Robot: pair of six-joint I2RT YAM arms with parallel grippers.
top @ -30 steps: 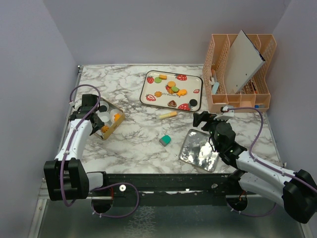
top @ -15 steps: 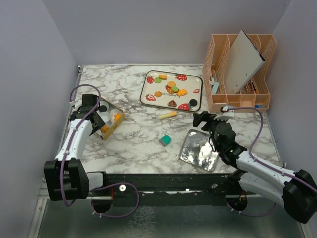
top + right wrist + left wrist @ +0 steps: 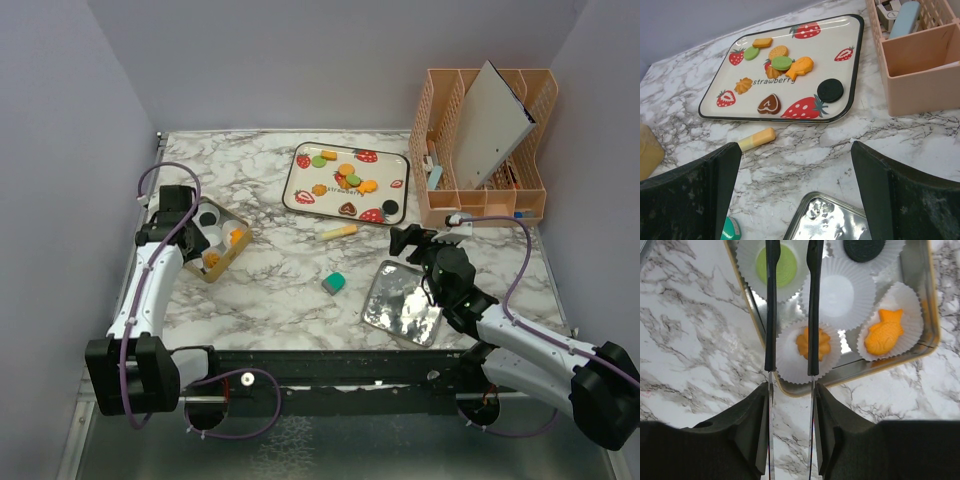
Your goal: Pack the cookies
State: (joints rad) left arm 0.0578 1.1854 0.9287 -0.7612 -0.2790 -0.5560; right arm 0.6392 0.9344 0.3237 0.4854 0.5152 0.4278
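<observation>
The cookies lie on a strawberry-print tray, also in the right wrist view: orange ones, two green ones, a brown heart and a black round one. A gold-rimmed tin holds paper cups. In the left wrist view the cups hold a green cookie, a black cookie, an orange flower and an orange fish. My left gripper is shut on tweezers whose tips hang apart and empty over the tin. My right gripper is open and empty.
A shiny tin lid lies under the right arm. A teal block and a yellow stick lie mid-table. A peach desk organiser with a white board stands at the back right. Walls close in on both sides.
My left arm has risen slightly, with the tweezers over the tin. The right arm has not moved.
</observation>
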